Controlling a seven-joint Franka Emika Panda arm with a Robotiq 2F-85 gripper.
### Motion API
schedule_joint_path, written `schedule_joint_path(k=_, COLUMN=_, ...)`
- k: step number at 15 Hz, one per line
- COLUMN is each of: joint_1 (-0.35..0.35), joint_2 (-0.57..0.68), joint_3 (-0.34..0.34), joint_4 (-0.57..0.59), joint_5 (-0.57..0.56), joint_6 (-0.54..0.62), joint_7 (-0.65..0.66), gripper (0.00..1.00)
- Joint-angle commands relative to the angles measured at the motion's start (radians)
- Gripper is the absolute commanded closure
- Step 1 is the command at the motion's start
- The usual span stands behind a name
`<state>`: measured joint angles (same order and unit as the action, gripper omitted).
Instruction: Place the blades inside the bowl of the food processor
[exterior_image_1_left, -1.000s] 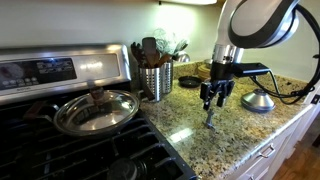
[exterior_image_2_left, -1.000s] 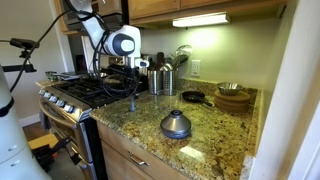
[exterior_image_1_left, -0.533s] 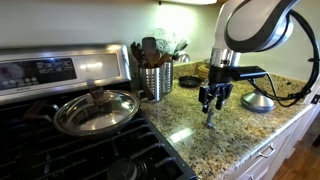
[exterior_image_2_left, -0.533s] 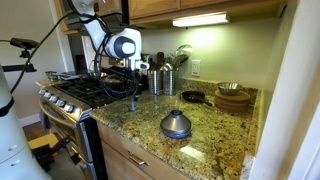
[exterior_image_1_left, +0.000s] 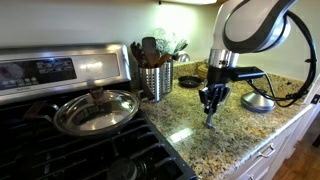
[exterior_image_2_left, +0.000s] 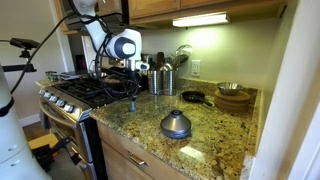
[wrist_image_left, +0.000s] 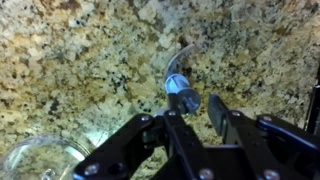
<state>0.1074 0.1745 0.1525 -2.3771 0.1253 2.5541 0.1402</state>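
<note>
Centre of frame: the gripper (exterior_image_1_left: 210, 102) has narrowed around the blades (exterior_image_1_left: 209, 120); whether it pinches them we cannot tell; lift pending.

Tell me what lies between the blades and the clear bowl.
Only bare granite countertop, seen in the wrist view, separates the blades from the bowl, though the gripper hides part of it.

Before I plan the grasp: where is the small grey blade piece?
In both exterior views the blade piece stands on the granite counter under the gripper, near the stove.
</note>
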Motion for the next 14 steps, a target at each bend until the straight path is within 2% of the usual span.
schedule_joint_path(k=1, joint_1=0.012, joint_2=0.001, joint_3=-0.002, joint_4=0.005, joint_5=0.019, joint_6=0.008, joint_7=0.0, gripper=0.92)
schedule_joint_path(k=4, joint_1=0.012, joint_2=0.002, joint_3=-0.001, joint_4=0.006, joint_5=0.025, joint_6=0.005, joint_7=-0.006, gripper=0.95)
schedule_joint_path(k=5, joint_1=0.011, joint_2=0.0, joint_3=0.0, joint_4=0.006, joint_5=0.028, joint_6=0.003, joint_7=-0.009, gripper=0.92)
schedule_joint_path(k=7, joint_1=0.01, joint_2=-0.022, joint_3=0.006, joint_4=-0.003, joint_5=0.047, joint_6=-0.01, joint_7=-0.023, gripper=0.92)
schedule_joint_path(k=9, joint_1=0.005, joint_2=-0.059, joint_3=0.017, joint_4=-0.014, joint_5=0.083, joint_6=-0.04, joint_7=-0.056, gripper=0.92)
schedule_joint_path(k=14, joint_1=0.005, joint_2=-0.187, joint_3=0.005, joint_4=-0.048, joint_5=0.085, joint_6=-0.091, joint_7=-0.057, gripper=0.92)
